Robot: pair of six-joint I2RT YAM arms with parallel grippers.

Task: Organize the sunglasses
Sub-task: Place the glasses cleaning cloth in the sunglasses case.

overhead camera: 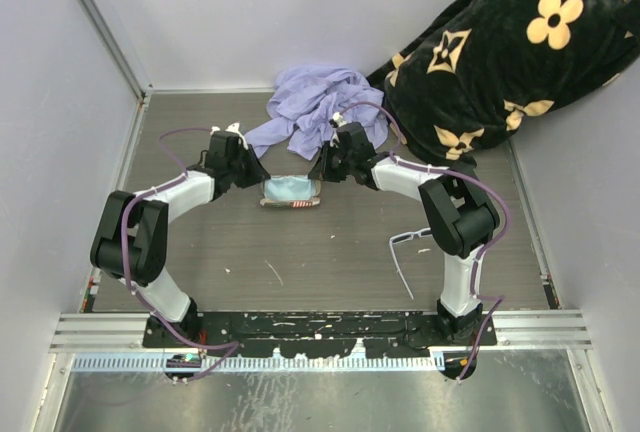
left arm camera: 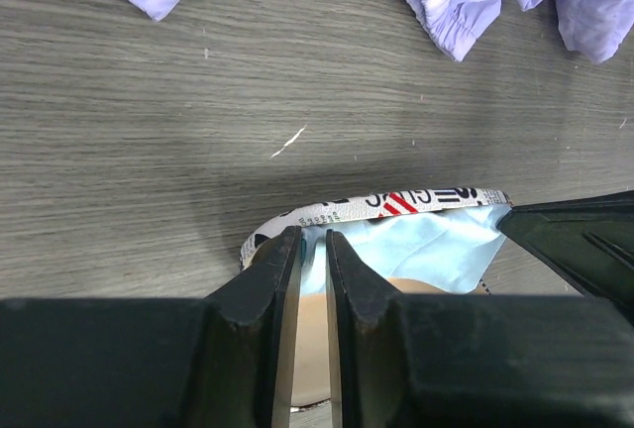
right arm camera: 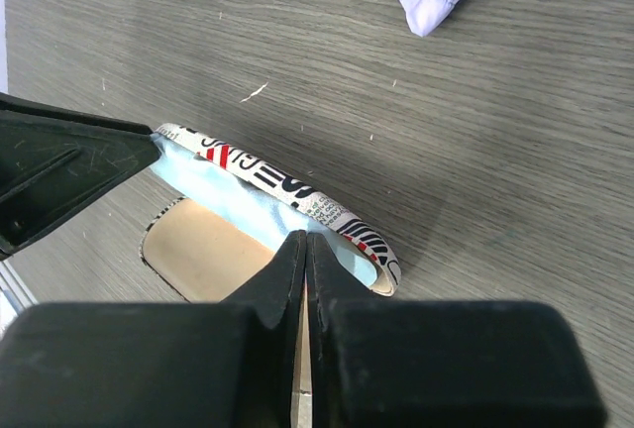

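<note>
The sunglasses (overhead camera: pixel 410 237), with a thin white frame and long arms, lie on the table beside the right arm's base, apart from both grippers. The red-and-white printed case (overhead camera: pixel 290 202) lies open at mid-table, its tan inside (right arm camera: pixel 208 260) showing. A light-blue cloth (overhead camera: pixel 290 188) is stretched over it. My left gripper (overhead camera: pixel 262 182) is nearly shut, its tips (left arm camera: pixel 313 235) on the cloth's (left arm camera: pixel 426 245) left end. My right gripper (overhead camera: pixel 320 174) is shut, its tips (right arm camera: pixel 307 238) on the cloth's (right arm camera: pixel 223 195) right end, just inside the case wall (right arm camera: pixel 297 190).
A crumpled lilac garment (overhead camera: pixel 320 102) lies just behind the case. A black blanket with cream flowers (overhead camera: pixel 500 62) fills the back right corner. Grey walls close in the table on the left, back and right.
</note>
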